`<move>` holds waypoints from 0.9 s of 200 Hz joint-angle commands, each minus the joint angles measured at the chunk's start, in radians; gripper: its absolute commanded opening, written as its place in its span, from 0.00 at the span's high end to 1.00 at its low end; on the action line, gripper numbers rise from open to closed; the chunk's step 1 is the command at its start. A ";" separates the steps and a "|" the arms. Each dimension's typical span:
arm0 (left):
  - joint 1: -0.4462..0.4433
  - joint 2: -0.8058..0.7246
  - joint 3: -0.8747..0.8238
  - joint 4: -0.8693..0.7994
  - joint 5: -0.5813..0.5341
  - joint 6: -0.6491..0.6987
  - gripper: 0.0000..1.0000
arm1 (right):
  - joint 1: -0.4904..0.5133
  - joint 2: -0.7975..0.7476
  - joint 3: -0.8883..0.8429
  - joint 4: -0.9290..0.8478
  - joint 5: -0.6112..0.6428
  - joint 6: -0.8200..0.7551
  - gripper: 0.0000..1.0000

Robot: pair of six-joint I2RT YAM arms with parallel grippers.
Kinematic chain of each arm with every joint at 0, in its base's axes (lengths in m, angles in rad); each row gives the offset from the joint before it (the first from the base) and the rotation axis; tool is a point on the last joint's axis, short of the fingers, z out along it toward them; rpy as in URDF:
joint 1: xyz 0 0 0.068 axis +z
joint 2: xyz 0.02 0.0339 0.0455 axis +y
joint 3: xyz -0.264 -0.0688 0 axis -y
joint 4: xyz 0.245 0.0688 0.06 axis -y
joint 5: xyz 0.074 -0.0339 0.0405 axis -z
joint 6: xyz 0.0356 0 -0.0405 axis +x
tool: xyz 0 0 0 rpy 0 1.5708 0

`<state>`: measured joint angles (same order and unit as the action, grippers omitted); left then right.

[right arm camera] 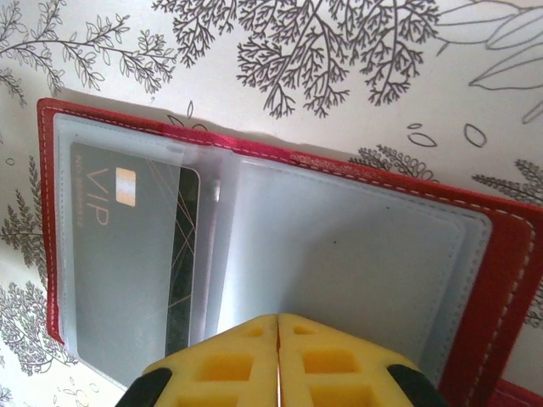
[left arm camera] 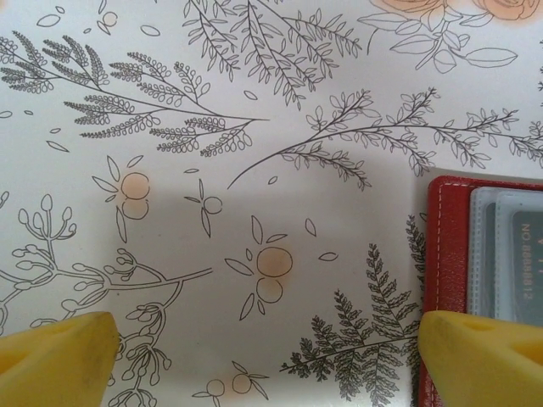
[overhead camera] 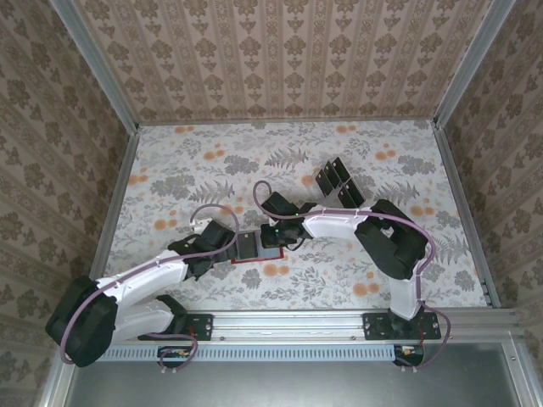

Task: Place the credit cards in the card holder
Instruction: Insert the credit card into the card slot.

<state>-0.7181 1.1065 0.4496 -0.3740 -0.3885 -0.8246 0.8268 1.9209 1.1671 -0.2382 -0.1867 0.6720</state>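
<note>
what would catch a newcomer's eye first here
The open red leather-like folding wallet lies on the flowered tabletop between the two arms, a black plastic VIP card in one clear pocket. The right gripper, yellow-fingered, is pressed shut over the wallet's edge, while the left gripper stands wide open beside it. More small black cards stand farther back on the table.

Left wrist: card holder (left arm camera: pixel 443 246) cut by right edge, credit card (left arm camera: pixel 528 254) VIP lettering partly cropped. Right wrist: right fingers (right arm camera: pixel 212 365) hide its lower edge. Top: arms (overhead camera: pixel 335 223) cover much of it.
</note>
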 commanded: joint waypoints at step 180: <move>0.002 0.074 -0.059 0.044 0.014 -0.028 0.00 | 0.037 0.075 0.084 -0.025 -0.043 0.010 0.94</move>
<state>-0.7181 1.1694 0.4088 -0.3428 -0.3851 -0.8375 0.8585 1.9709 1.2308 -0.2584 -0.2161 0.6662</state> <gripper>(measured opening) 0.997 0.068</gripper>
